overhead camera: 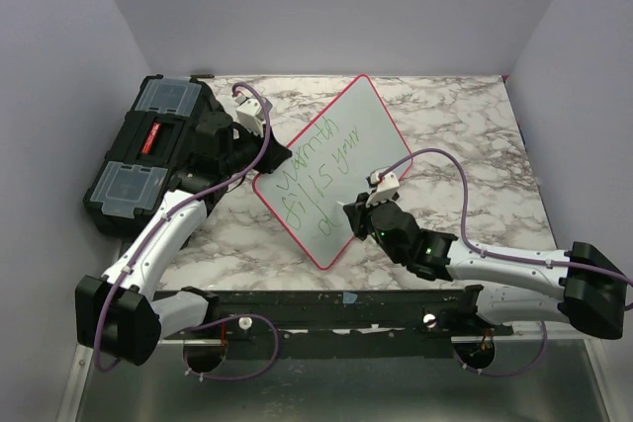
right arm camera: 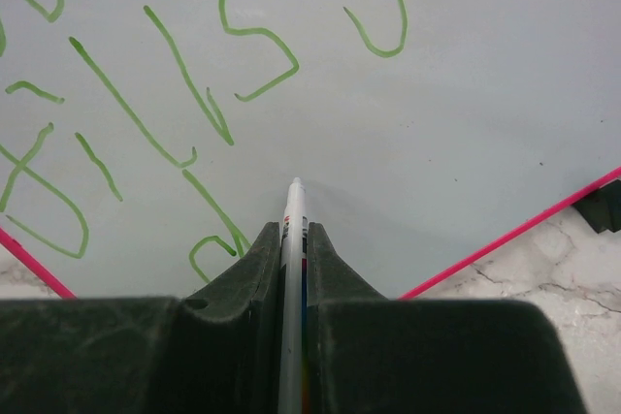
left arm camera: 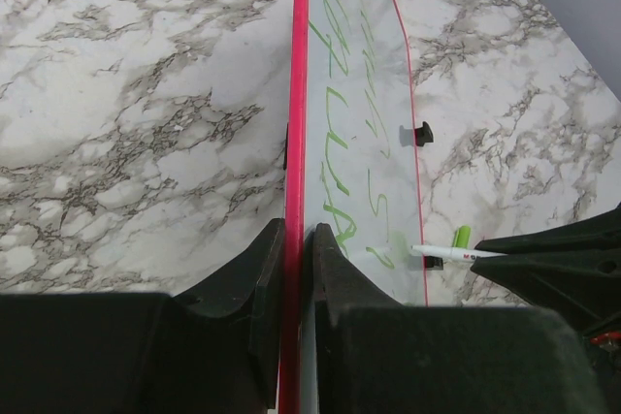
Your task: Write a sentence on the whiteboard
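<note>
Whiteboard [overhead camera: 368,121]: white, red-rimmed; left gripper [left arm camera: 296,236] clamps its nine-o'clock edge.
Marker: thin white pen [right arm camera: 294,197] pinched in right gripper [right arm camera: 291,232]; press lightly finishing green lettering [overhead camera: 309,180].

A white red-rimmed whiteboard [overhead camera: 336,160] is held tilted above the marble surface [overhead camera: 465,135], with a black plastic toolbox [overhead camera: 148,150] just left of it. The left hand [left arm camera: 296,239] clamps its left edge. The right hand [right arm camera: 291,239], holding a slim white marker [right arm camera: 294,206], is over its near-right edge.
</note>
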`<control>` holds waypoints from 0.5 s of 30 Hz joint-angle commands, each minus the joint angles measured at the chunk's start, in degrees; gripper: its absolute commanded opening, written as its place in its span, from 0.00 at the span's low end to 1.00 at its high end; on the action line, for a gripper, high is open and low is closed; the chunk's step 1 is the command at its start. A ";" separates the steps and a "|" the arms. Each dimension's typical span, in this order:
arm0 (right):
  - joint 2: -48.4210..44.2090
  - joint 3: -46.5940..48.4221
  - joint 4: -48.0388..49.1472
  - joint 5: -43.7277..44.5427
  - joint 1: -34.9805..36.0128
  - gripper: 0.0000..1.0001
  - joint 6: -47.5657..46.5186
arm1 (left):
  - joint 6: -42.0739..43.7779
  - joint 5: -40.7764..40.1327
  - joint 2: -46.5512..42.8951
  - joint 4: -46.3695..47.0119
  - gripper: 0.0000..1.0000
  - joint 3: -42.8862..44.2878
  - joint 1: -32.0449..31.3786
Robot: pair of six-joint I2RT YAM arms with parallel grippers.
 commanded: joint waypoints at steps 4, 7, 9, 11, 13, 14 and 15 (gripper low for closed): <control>1.71 -1.11 2.57 -2.13 -1.12 0.01 1.31 | 2.75 -0.40 0.40 1.37 0.00 0.04 -0.22; 2.22 -1.20 3.05 -2.67 -1.34 0.01 1.53 | 2.75 -0.42 0.39 1.37 0.00 -0.03 -0.24; 2.46 -1.29 3.23 -3.03 -1.30 0.01 1.58 | 2.75 -0.42 0.38 1.37 0.00 0.00 -0.22; 2.56 -1.34 3.44 -3.39 -1.37 0.01 1.57 | 2.75 -0.42 0.34 1.37 0.00 0.01 -0.22; 2.35 -1.56 3.89 -4.02 -1.42 0.01 1.46 | 2.75 -0.42 0.44 1.33 0.00 0.02 -0.22; 2.17 -1.82 4.23 -4.68 -1.40 0.01 1.24 | 2.75 -0.44 0.39 1.37 0.00 -0.03 -0.22; 2.04 -2.18 4.67 -5.22 -1.37 0.01 1.17 | 2.75 -0.41 0.38 1.35 0.00 -0.11 -0.22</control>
